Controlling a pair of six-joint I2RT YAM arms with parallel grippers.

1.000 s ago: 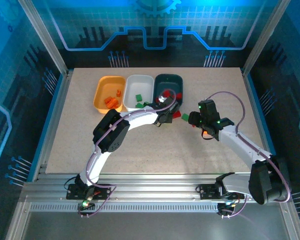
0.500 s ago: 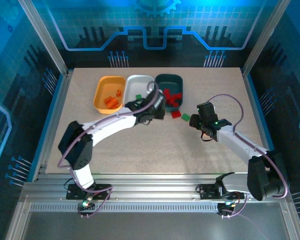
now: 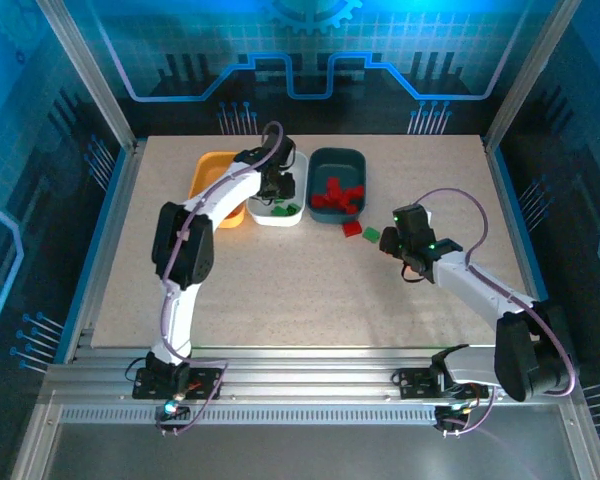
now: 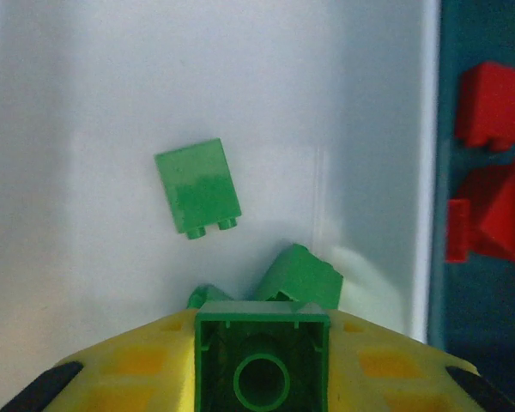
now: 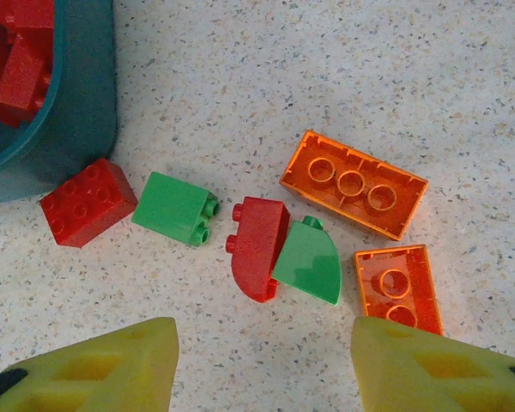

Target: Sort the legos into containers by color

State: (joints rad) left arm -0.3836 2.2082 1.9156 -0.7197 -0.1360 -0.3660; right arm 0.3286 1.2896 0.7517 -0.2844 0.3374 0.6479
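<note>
Left claw [image 4: 262, 378] clenched on a green brick [image 4: 262, 330] over the white tray [image 4: 86, 86]. Right claw [image 5: 262, 352] is released and could snag the touching red brick [image 5: 257, 245] and green wedge [image 5: 311, 262] together.

Red legos [image 3: 336, 196] in dark teal tray [image 3: 332, 162]

Speckled beige table [image 3: 310, 290], blue-lit walls [image 3: 380, 40]
</note>
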